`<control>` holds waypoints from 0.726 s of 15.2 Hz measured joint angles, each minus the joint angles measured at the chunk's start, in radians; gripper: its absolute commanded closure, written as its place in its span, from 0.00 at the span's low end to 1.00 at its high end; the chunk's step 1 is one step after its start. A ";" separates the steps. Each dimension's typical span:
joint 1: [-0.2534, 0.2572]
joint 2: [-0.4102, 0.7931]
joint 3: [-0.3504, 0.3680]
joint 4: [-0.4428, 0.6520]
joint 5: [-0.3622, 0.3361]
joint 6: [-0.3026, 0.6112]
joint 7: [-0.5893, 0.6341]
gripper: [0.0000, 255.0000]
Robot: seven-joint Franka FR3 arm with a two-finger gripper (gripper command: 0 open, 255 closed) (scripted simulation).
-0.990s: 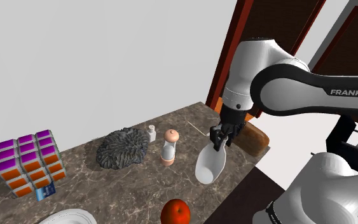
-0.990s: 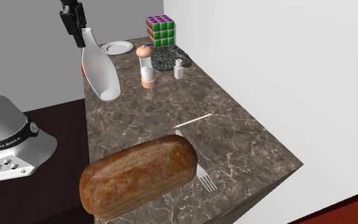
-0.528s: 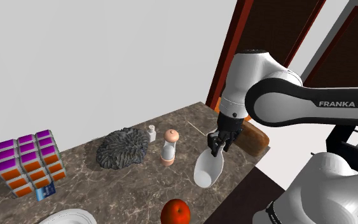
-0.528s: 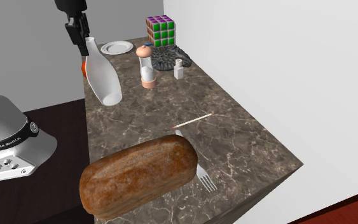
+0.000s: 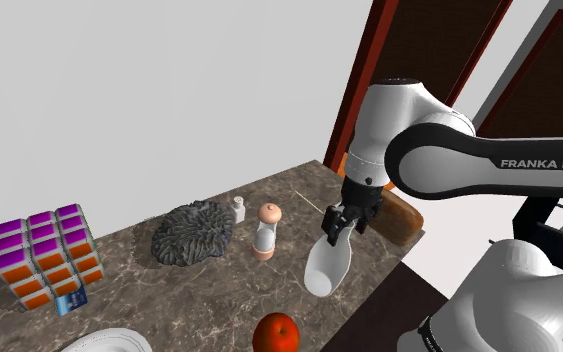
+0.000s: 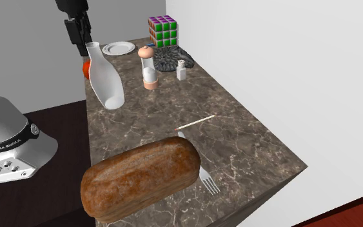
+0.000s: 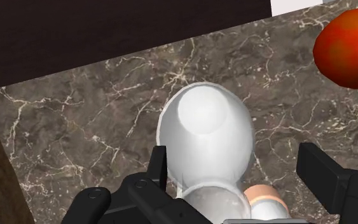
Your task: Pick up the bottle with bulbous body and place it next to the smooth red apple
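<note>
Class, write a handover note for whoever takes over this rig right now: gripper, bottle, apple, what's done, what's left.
Gripper: open, straddling the neck of the white bottle, not clasping it.
Bottle: leaning, at the counter edge nearest the stand, a short gap from the red apple.
Done: bottle is beside the apple, released.
Left: check that it stands steady, then lift the arm clear.

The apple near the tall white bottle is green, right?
Not quite. The apple near the tall white bottle is red, not green. The shoulder view shows its colour plainly.
</note>
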 measured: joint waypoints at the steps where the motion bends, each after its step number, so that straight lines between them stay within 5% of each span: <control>1: 0.000 0.000 0.000 0.000 0.000 0.000 0.000 0.00; 11: -0.009 -0.006 -0.017 0.121 -0.018 -0.127 0.003 0.00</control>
